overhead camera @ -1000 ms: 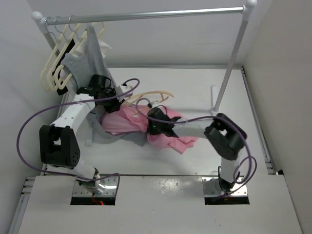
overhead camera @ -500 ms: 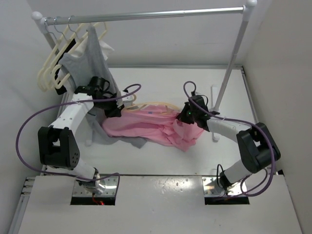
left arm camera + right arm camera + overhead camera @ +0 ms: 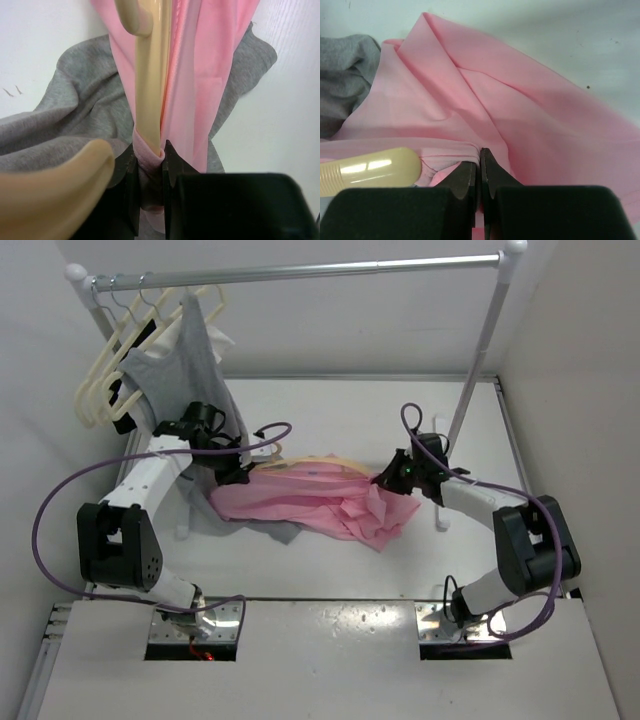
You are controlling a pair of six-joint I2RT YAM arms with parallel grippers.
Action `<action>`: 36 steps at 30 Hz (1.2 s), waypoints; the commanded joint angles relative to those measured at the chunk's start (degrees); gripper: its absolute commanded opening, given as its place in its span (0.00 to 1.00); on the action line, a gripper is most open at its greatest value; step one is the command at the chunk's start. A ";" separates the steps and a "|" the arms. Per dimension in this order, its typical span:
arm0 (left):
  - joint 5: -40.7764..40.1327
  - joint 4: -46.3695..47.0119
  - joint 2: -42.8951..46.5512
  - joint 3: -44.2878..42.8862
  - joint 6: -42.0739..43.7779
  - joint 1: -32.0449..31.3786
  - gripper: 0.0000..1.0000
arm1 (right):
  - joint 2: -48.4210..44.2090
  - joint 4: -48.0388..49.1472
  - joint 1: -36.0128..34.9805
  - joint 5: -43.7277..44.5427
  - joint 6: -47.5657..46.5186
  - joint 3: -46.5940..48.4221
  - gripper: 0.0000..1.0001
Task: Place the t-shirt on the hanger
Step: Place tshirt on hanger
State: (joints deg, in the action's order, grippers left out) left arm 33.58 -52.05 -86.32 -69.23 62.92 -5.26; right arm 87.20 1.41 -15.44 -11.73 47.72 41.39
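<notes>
Pink short-sleeved thin-fabric t-shirt (image 3: 310, 505) is spread on the white table (image 3: 330, 410) between your two arms. Your left gripper (image 3: 149, 152) is pinched narrow on the peach-tan plastic hanger (image 3: 150, 90), with pink fabric wrapped round it. Your right gripper (image 3: 480, 156) is clamped fully together on the shirt's edge.

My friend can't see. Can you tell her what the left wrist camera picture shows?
The left gripper pinches pink t-shirt fabric bunched around the end of a tan hanger arm. A grey garment lies underneath on the white table.
</notes>
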 commanded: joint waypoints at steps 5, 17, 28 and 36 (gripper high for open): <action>-2.39 -6.82 3.09 -3.62 3.18 5.70 0.00 | 2.79 -4.75 8.23 12.69 -5.62 -0.25 0.00; -9.23 -5.01 3.09 -0.03 7.05 6.40 0.00 | 4.03 -3.52 10.43 10.41 -6.15 2.03 0.00; -6.09 -1.65 1.96 0.51 2.13 9.03 0.00 | 3.42 -2.99 10.96 9.18 -8.00 1.94 0.00; -2.37 -10.09 2.04 0.41 18.20 12.02 0.00 | 3.42 -3.00 11.49 8.65 -8.53 2.47 0.00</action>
State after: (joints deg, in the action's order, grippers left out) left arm 40.73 -55.53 -86.26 -68.38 72.71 0.97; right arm 90.19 2.15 -11.09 -21.91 43.53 43.55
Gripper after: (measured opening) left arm 0.222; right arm 0.011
